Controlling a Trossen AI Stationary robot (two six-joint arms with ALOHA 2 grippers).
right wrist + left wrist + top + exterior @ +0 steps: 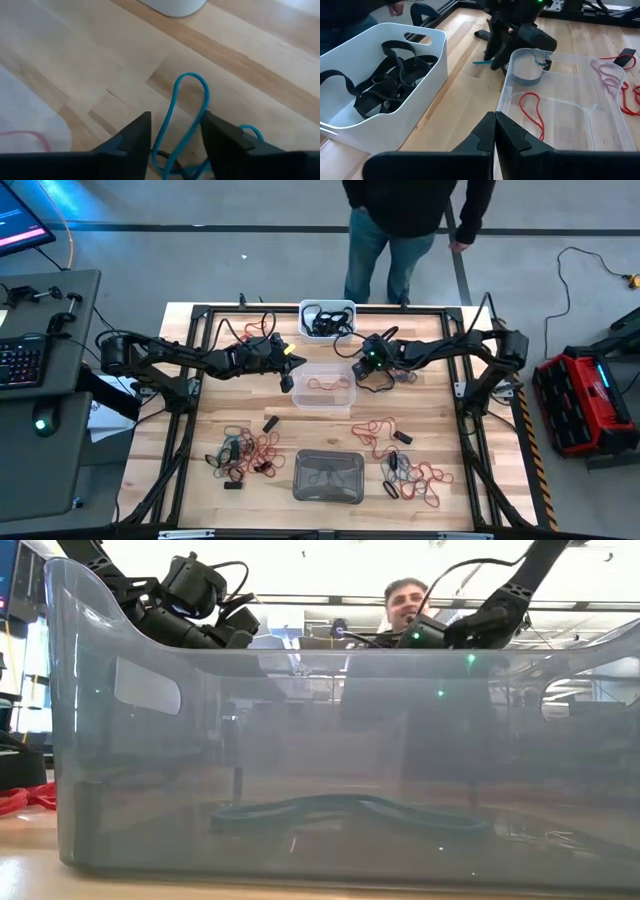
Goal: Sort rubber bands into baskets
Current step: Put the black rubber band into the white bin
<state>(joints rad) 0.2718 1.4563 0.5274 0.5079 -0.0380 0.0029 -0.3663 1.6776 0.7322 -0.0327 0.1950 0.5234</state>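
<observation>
Both dark arms reach in from the sides of the pale wooden surface (200, 480) toward its far middle. The right gripper (175, 137) hangs low over the bare wood between the opaque white rounded-rectangular plastic basket (327, 319) and the clear plastic basket (323, 385), just off the clear one's corner. Its fingers (131, 137) stand parted, released, with a thin teal rubber band (187, 107) lying on the wood in the gap between them; the loop's long axis runs away from the wrist, its rounded end pointing toward the white basket. Whether the fingers touch the band cannot be told.

The left gripper (495, 131) hovers at the clear basket's opposite side, near the white basket, its fingers clenched together on nothing.

The white basket holds a tangle of black rubber bands (385, 75). The clear basket holds a thin red rubber band (532, 112). The translucent grey plastic basket (328, 476) sits at the near edge, well apart from both grippers, with a dark teal band (340, 810) lying flat on its floor. Loose red, black and teal bands (245, 455) are scattered on either side of it. A person in jeans (385, 240) stands beyond the far edge.
</observation>
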